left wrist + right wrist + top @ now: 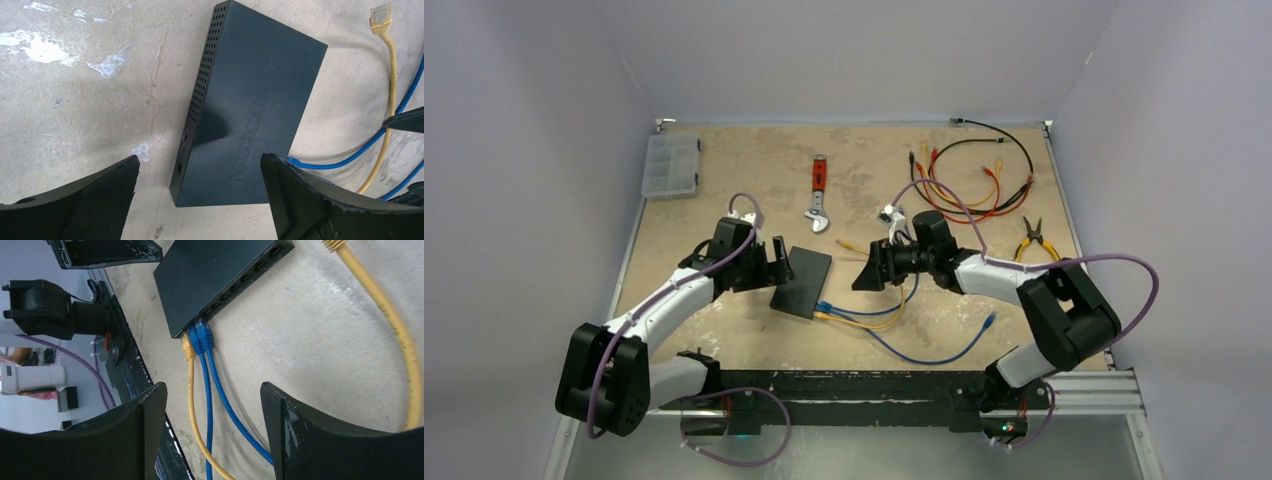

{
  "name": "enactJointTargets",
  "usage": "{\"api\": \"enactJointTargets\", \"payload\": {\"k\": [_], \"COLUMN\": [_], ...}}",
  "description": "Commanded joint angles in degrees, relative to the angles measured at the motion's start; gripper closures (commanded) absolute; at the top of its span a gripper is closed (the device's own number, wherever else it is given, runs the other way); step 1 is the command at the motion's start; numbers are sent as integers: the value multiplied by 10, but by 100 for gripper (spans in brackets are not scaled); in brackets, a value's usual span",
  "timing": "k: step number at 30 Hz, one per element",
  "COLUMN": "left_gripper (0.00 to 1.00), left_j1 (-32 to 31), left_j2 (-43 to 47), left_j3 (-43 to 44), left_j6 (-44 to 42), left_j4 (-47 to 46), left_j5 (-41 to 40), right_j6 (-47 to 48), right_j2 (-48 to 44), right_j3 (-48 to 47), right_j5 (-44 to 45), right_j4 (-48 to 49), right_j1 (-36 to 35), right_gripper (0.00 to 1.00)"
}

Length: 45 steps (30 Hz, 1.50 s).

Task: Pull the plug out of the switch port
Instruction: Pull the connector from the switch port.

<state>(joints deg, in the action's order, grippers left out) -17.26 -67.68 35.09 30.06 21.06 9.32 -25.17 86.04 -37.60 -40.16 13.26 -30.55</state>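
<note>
Three cable plugs [197, 337], one yellow and two blue, seated side by side at one end of the port row of the flat matte black rectangular switch [802, 281], itself lying flat near the middle of the worn beige tabletop [724, 160], ported long edge toward the right gripper. Spread wide and holding nothing, black two-finger left gripper [781, 262] at the switch's left side. Likewise spread and empty, black two-finger right gripper [869, 272] just right of the switch, above the blue and yellow cables [864, 318] trailing from the plugs.
</note>
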Motion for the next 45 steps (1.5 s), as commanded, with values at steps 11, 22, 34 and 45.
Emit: {"api": "enactJointTargets", "payload": {"k": [11,22,34,45], "left_gripper": [20,31,40,51], "left_j1": [3,3,0,-4], "left_j2": [-10,-14,-27,-39], "left_j3": [-37,-42,-46,-48], "left_j6": [36,34,35,35], "left_j4": [-77,-87,-97,-105], "left_j5": [37,57,77,90], "right_j6": [-74,-118,-167,-180], "right_j2": [117,197,291,335], "right_j3": [3,-15,-44,-87], "right_j5": [-50,-54,-74,-77], "right_j4": [159,227,317,332], "right_j1": [-63,-103,-108,-108], "right_gripper": [34,42,51,55]}}
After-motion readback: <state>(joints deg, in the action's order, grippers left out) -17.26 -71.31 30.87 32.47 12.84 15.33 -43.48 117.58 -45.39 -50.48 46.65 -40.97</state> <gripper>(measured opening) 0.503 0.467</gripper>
